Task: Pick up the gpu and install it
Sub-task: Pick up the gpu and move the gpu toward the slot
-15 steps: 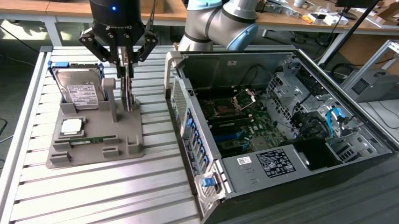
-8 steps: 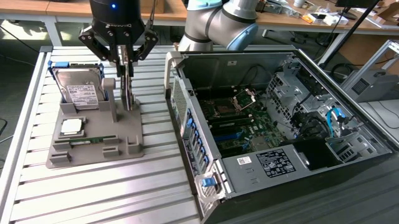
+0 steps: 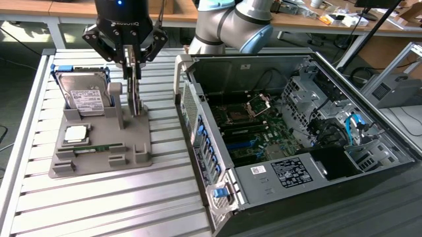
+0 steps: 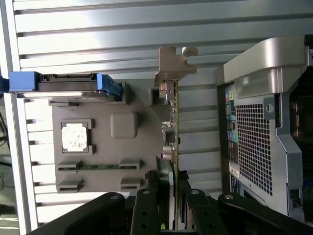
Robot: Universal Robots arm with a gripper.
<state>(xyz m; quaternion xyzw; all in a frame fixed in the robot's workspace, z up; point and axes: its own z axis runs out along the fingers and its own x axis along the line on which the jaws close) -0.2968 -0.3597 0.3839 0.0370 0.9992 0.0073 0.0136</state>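
Note:
The gpu point(image 3: 137, 96) is a thin dark card seen edge-on, standing upright at the grey holder's point(image 3: 132, 148) edge nearest the computer case. My gripper point(image 3: 134, 74) comes straight down on it from above, shut on the card's upper edge with one finger on each face. In the wrist view the gpu point(image 4: 171, 122) runs as a narrow strip from its metal end bracket point(image 4: 174, 61) down into my gripper point(image 4: 170, 196), between the black fingers point(image 4: 146, 208). Whether the card's lower edge still rests in the holder I cannot tell.
On the grey holder point(image 4: 142, 105) stand a silver hard drive point(image 3: 86, 94) in a blue caddy point(image 4: 29, 81), a processor chip point(image 3: 74, 133) and a green memory stick point(image 3: 99, 147). The open computer case point(image 3: 297, 133) lies at the exterior view's right, its motherboard point(image 3: 247, 133) exposed. A slatted metal table point(image 3: 99, 207) carries everything.

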